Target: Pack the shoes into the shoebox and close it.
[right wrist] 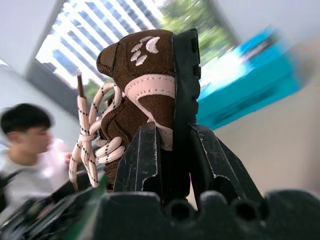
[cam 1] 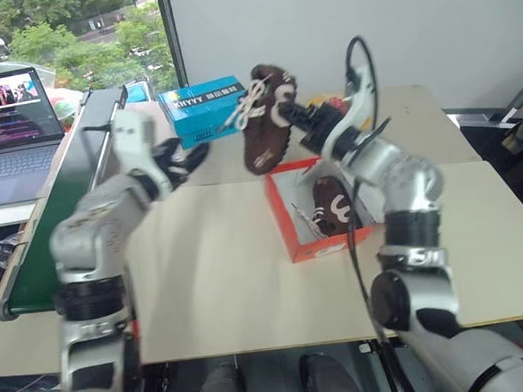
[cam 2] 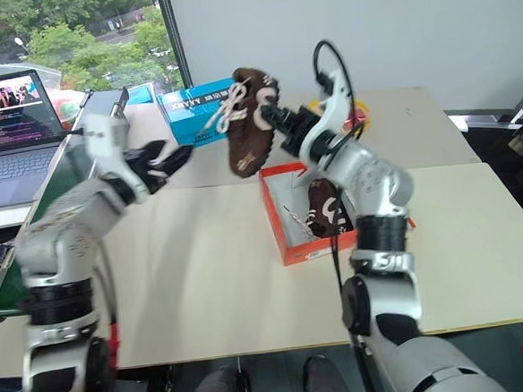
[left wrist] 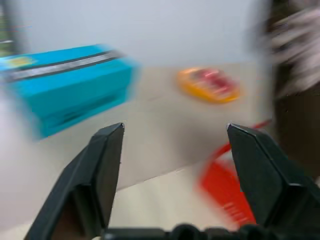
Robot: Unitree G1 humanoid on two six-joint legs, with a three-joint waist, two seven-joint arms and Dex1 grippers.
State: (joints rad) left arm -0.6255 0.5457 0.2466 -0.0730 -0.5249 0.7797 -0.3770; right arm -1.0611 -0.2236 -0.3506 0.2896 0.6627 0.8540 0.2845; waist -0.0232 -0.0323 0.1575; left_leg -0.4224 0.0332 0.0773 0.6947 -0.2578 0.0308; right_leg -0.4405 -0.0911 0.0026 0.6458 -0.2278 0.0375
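Note:
A dark brown shoe (cam 1: 265, 119) with cream laces hangs in the air above the far side of the table, toe down. My right gripper (cam 1: 294, 115) is shut on its heel; the right wrist view shows the black fingers (right wrist: 145, 155) clamped on the shoe (right wrist: 145, 85). Below it the orange-red shoebox (cam 1: 328, 243) stands open on the table, with a second brown shoe (cam 1: 334, 204) inside. To the left of the held shoe, my left gripper (cam 1: 187, 158) is open and holds nothing; its fingers (left wrist: 107, 165) stand wide apart.
A blue box with white lettering (cam 1: 203, 106) stands at the back of the table, just behind the left gripper. A yellow object (left wrist: 210, 85) lies farther back. An open laptop (cam 1: 10, 124) sits at far left. A person (right wrist: 25, 135) is in the background.

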